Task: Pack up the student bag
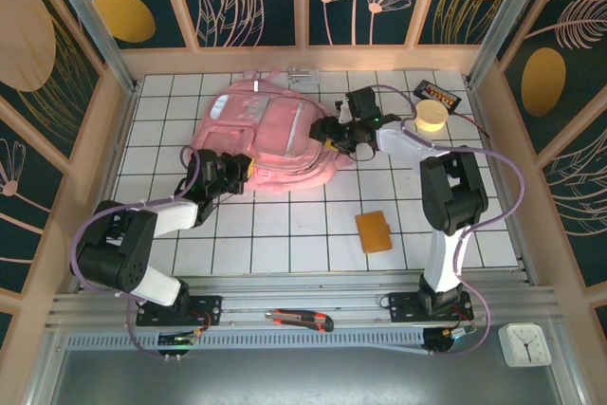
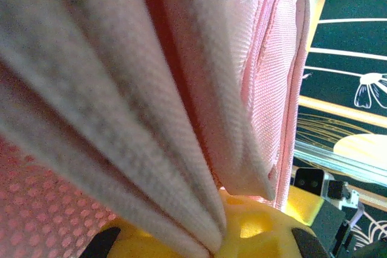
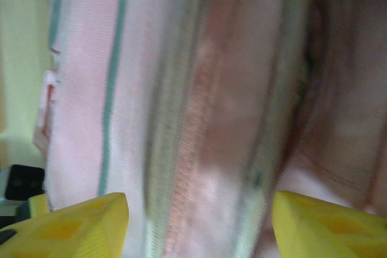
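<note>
Left claw [image 1: 238,171] sits at the bag's [image 1: 261,135] near-left edge, pressed together on a fold of its pink fabric; the left wrist view has the fold running down between the yellow pads.

The bag lies flat on the tabletop [image 1: 285,246], left of centre and towards the far edge. Cannot tell whether a zip is open.

Right claw [image 1: 328,134] is at the bag's right edge. Its fingers [image 3: 78,225] are spread with bag fabric and a seam between them, and no clamp is visible.

Loose items on the tabletop:
- orange pad [image 1: 374,231], right of centre and nearer the near edge
- tape roll [image 1: 430,119], by the far-right corner
- black box [image 1: 440,97], touching the tape roll or just beside it

Judgement: early stage. The claws are working the bag open, nothing visibly packed, and all the loading is left.
</note>
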Robot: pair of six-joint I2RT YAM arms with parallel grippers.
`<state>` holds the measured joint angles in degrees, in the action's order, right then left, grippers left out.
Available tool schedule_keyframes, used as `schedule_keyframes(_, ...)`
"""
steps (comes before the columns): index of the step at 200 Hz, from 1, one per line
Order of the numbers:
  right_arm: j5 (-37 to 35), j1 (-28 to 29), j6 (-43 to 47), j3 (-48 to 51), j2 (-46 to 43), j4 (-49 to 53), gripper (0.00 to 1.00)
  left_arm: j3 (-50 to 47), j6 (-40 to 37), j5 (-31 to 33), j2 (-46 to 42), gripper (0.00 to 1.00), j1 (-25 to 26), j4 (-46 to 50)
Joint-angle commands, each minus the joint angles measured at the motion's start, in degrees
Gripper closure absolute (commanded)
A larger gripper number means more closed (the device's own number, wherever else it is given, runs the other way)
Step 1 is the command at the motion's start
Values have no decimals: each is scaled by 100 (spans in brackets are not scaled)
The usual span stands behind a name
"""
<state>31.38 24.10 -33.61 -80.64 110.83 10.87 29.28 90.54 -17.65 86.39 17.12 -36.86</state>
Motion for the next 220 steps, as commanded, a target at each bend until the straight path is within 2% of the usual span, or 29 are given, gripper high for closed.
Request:
schedule_keyframes(1,388,61,-100,-254,94,-455,37,21,156,-252,-152,100,-29,-717)
schedule_keyframes(21,533,65,-137,-235,124,-584,42,8,164,-253,-127,100,-31,-747)
schedule_keyframes(38,602,73,-159,-241,172,-622,50,-1,159,-264,-122,100,-31,-761)
schedule_keyframes(60,642,74,-206,-308,248,-616,73,-1,100,-292,-152,100,-27,-679)
schedule_keyframes(80,637,70,-253,-474,300,-531,100,-11,-48,-309,-281,58,-37,-361)
schedule_keyframes(92,681,73,-335,-577,313,-517,100,-73,-106,-309,-390,44,-51,-221)
schedule_keyframes(109,750,85,-505,-796,281,-542,100,-229,-102,-281,-568,36,-68,-130)
schedule_keyframes(148,861,135,-915,-1354,198,-605,100,-391,-115,-248,-847,37,-78,-18)
schedule_keyframes(220,810,374,-1105,-1827,89,-392,100,-174,-92,-388,-690,40,-78,-225)
